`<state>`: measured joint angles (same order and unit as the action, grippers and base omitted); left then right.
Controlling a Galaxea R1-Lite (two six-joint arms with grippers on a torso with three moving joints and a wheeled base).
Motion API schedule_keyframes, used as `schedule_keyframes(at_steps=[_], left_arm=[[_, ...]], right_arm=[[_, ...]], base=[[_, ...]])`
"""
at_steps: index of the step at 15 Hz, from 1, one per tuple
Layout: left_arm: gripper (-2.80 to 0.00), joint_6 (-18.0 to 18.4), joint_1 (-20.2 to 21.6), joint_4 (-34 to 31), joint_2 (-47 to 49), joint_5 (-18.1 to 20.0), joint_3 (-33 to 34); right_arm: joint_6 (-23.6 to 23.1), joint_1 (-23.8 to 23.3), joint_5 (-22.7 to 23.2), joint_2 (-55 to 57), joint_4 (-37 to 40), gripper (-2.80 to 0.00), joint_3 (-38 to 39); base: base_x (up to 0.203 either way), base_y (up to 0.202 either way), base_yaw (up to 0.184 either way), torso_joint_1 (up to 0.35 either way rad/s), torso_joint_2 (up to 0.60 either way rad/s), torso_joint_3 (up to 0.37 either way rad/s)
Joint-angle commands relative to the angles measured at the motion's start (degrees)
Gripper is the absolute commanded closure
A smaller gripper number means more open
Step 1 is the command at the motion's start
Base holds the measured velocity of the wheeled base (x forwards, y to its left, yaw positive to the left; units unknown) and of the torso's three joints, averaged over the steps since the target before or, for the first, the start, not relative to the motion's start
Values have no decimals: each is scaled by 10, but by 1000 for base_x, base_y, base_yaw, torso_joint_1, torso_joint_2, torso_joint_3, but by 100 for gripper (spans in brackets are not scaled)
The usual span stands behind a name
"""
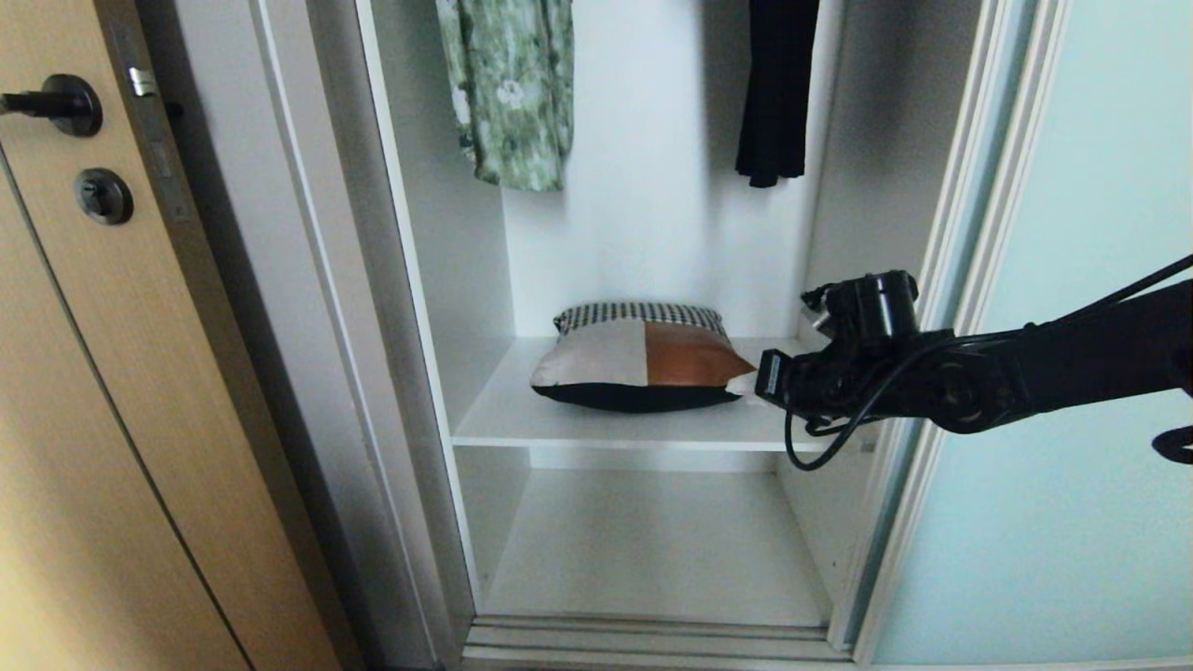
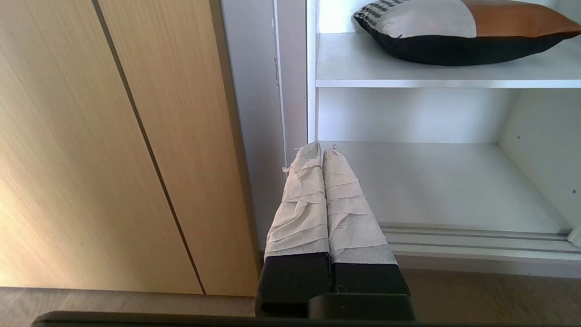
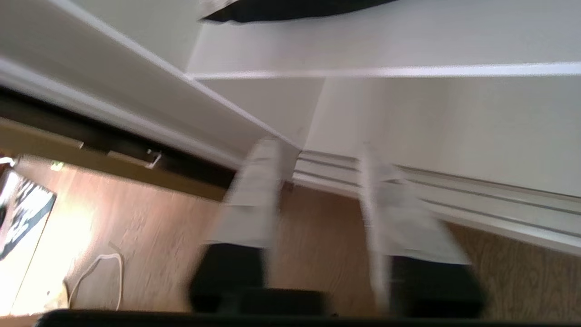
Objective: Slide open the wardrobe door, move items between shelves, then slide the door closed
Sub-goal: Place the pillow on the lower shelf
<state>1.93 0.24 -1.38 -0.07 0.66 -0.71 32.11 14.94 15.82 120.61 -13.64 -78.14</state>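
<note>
Head view: items (image 1: pixel 643 359) lengthwise along shelf (image 1: pixel 606 424)

I see the items (image 1: pixel 643 359) as one cushion-like bundle: pale grey and rust-orange panels, a black underside, a black-and-white checked strip along the top. The shelves (image 1: pixel 606 424) are plain white. The sliding wardrobe door (image 1: pixel 1072 373) is pale blue-green. Above hang a green floral garment (image 1: pixel 508 89) and a black garment (image 1: pixel 775 89). The wooden door (image 1: pixel 84 391) is tan.
</note>
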Motion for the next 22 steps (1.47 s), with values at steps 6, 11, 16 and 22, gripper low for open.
schedule_keyframes(at_steps=[6, 11, 16, 22], left_arm=[[0, 0, 0, 0, 1, 0, 0], [0, 0, 0, 0, 1, 0, 0], [0, -4, 0, 1, 1, -2, 0], [0, 17, 0, -1, 2, -2, 2]], right_arm=[[37, -33, 2, 159, -5, -280, -146], [61, -51, -1, 252, 12, -280, -277], [60, -81, -1, 295, 45, -280, -329], [52, -82, 3, 336, -77, -280, -332]], base=[[0, 0, 0, 0, 0, 0], [0, 0, 0, 0, 0, 0], [0, 0, 0, 0, 0, 0], [0, 0, 0, 0, 0, 0]])
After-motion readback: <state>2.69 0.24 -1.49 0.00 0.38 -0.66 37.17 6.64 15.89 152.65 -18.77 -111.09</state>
